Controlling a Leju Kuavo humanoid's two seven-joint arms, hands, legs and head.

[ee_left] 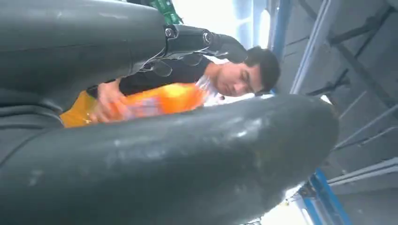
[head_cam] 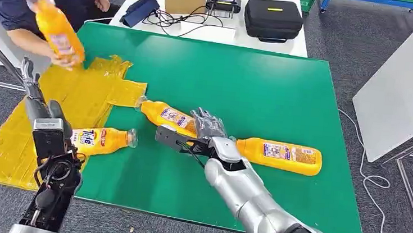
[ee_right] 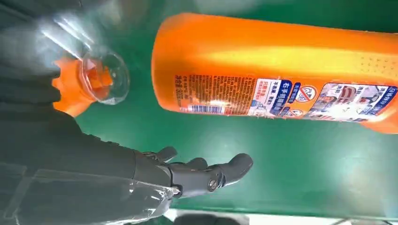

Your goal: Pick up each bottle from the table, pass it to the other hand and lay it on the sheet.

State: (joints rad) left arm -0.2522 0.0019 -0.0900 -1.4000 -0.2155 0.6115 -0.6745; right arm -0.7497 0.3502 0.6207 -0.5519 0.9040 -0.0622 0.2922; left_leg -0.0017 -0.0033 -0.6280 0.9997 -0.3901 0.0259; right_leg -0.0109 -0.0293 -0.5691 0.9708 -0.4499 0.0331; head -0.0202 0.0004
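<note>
Three orange-filled bottles (head_cam: pixel 284 155) lying on table (head_cam: pixel 252 81) | right hand (head_cam: pixel 209 125) open above one

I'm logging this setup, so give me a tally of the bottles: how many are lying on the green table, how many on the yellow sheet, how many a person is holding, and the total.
Lying on the green table: 2, middle bottle, right bottle
Lying at the yellow sheet edge: 1, left bottle
Held by a person: 1, raised bottle
Total: 4 orange bottles

Bottle (ee_right: pixel 281 70) label shows small Chinese print, seemingly too blurred to read
</note>
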